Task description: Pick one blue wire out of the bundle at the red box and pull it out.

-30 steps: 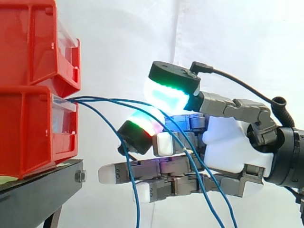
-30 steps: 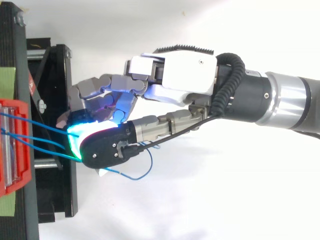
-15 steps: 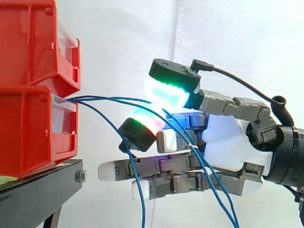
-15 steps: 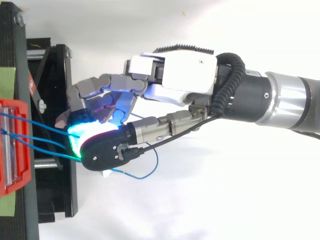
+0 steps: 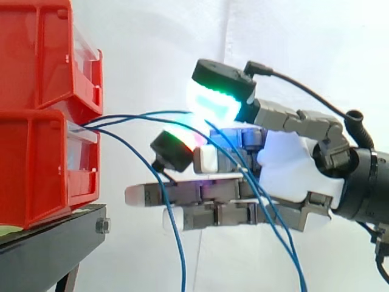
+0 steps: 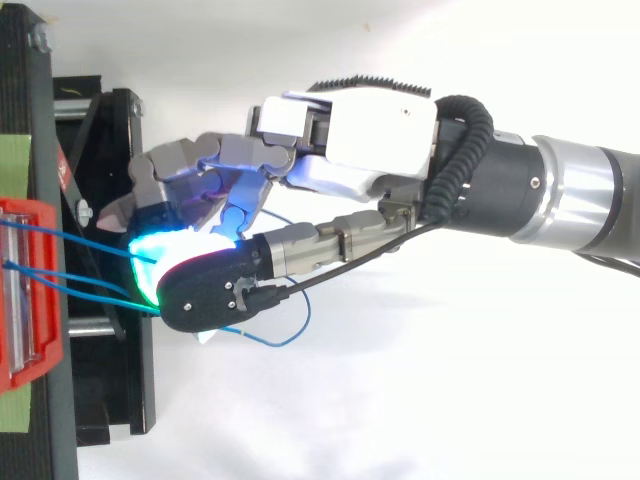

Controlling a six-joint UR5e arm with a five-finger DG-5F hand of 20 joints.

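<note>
Pinching a wire [image 5: 146, 113] between thumb and a curled finger of the hand [image 5: 285, 173], keeping the other fingers straight beneath, holding it stretched from the box [image 5: 36, 164].

In the side view you have the upper bin [image 5: 42, 55] stacked on the lower bin [image 5: 36, 164], both on the stand [image 5: 48, 249] at the left. The wires [image 5: 152, 112] leave the lower bin's front and run right to the hand [image 5: 285, 176], which sits apart from the bins. Some hang down in front of it.
</note>
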